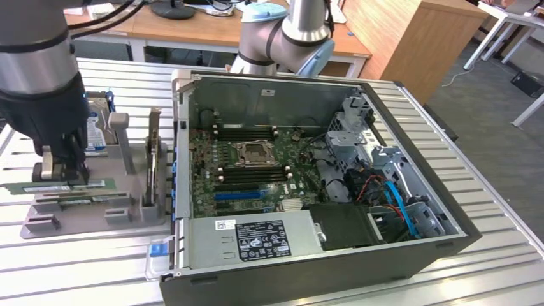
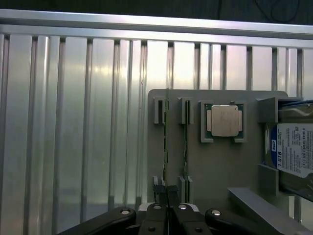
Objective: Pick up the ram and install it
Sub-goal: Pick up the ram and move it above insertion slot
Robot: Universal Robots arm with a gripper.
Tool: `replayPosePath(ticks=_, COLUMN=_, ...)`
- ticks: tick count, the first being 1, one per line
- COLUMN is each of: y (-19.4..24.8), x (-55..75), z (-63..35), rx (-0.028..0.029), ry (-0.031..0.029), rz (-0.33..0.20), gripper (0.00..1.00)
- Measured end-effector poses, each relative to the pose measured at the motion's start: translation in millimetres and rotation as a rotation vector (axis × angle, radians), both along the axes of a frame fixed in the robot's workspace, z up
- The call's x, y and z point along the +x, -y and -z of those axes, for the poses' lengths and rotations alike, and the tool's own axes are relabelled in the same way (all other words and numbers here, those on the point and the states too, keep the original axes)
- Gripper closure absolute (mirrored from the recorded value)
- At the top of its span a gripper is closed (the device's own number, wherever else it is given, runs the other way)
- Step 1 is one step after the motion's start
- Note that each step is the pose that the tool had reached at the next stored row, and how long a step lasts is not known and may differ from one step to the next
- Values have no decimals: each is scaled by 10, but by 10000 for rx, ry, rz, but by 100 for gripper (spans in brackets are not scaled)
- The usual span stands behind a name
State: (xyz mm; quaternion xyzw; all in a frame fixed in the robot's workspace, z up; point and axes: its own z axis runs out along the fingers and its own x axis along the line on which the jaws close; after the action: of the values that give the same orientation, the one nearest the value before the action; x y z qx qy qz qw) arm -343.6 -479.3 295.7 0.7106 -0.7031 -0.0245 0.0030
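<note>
Two rams are on edge, one in and one above a grey holder (image 1: 93, 223) on the slatted table, at the exterior view's left. In the wrist view they are thin green lines. My gripper (image 2: 166, 190) is shut on the middle of one ram (image 2: 165, 132), which is lifted out of the holder's slots. The second ram (image 2: 186, 137) stands parallel beside it, untouched. In the exterior view my gripper (image 1: 64, 175) reaches straight down onto the green ram (image 1: 89, 185). The open computer case (image 1: 281, 248) lies to the exterior view's right, with black memory slots (image 1: 246, 132) on its motherboard.
The grey holder (image 2: 215, 161) also carries a square processor chip (image 2: 224, 120), a hard drive (image 2: 296, 152) and an upright expansion card (image 1: 153, 166). The arm's base (image 1: 281, 38) rises behind the case. Desks and a wooden cabinet stand beyond the table.
</note>
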Motion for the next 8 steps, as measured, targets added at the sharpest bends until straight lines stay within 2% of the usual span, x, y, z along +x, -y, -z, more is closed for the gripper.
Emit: replayPosePath(ticks=8, y=0, x=2, z=-261, rx=0, ry=0, rz=0, gripper=89)
